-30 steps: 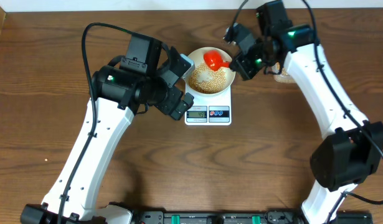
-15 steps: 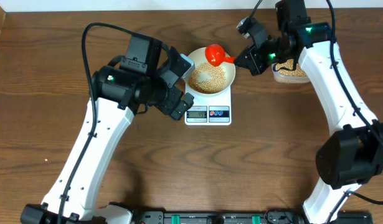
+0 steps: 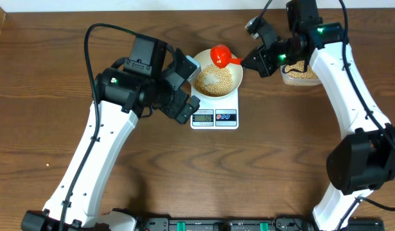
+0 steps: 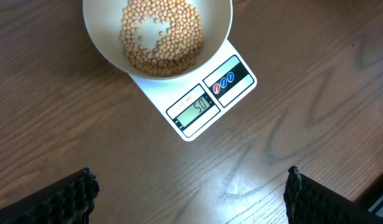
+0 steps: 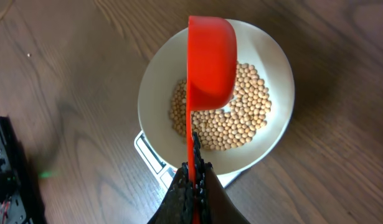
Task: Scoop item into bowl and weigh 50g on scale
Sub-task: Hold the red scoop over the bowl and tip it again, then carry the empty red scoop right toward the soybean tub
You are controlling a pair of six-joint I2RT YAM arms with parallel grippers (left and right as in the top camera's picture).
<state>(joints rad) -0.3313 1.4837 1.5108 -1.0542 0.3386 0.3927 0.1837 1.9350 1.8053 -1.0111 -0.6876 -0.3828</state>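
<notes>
Overhead: the bowl [image 3: 239, 76] of beans [image 3: 216, 81] sits on the scale [image 3: 214, 117] at the far middle of the table. The red scoop [image 3: 220, 55] hangs over the bowl's far rim, and the right gripper [image 3: 248, 62] is clamped on its handle. The tub [image 3: 292, 81] stands just to the right. A low swing toward the tub could clip the rim and push the bowl off the scale.

Left wrist: the display [image 4: 197, 107] appears to read 50, so the weight looks met. The left gripper [image 4: 188, 199] hovers on the left side of the scale. Its fingers [image 4: 73, 196] are spread wide and hold nothing. If it dropped onto the scale or nudged the bowl, the reading would be spoiled.

Right wrist: the scoop is tipped on its side above the beans, with the fingers [image 5: 186, 190] pinched tight on the thin handle. I cannot tell whether any beans remain inside. Stragglers falling now would carry the weight past the target or bounce out onto the table. The narrow handle might also twist in the grip.
</notes>
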